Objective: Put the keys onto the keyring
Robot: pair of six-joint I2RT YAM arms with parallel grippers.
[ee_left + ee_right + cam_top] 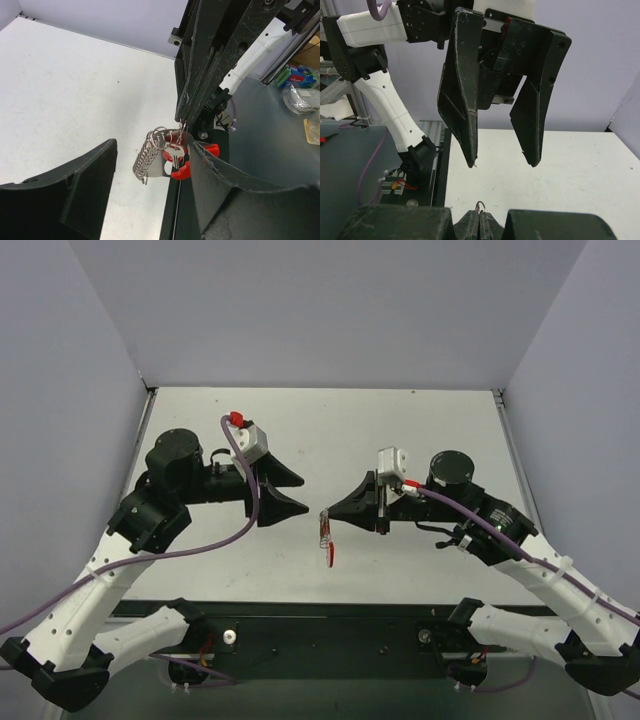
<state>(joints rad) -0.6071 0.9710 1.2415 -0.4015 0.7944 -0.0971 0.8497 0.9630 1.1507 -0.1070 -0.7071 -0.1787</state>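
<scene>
My right gripper [330, 510] is shut on a small wire ring at the top of the keyring [325, 535], which hangs below it over the table. In the left wrist view the keyring [146, 159] shows its silvery ridged band, with the red arc [182, 171] beside it. A tiny silver key [175, 150] with some red behind it dangles among them. My left gripper [303, 493] is open and empty, facing the right gripper just left of the keyring. In the right wrist view only the wire ring [480, 205] peeks above the shut fingers [472, 222].
The white table [400, 430] is enclosed by grey walls at the back and sides. A black rail [320, 625] runs along the near edge. Purple cables [200, 550] trail from both arms. Clutter [300, 95] lies off the table.
</scene>
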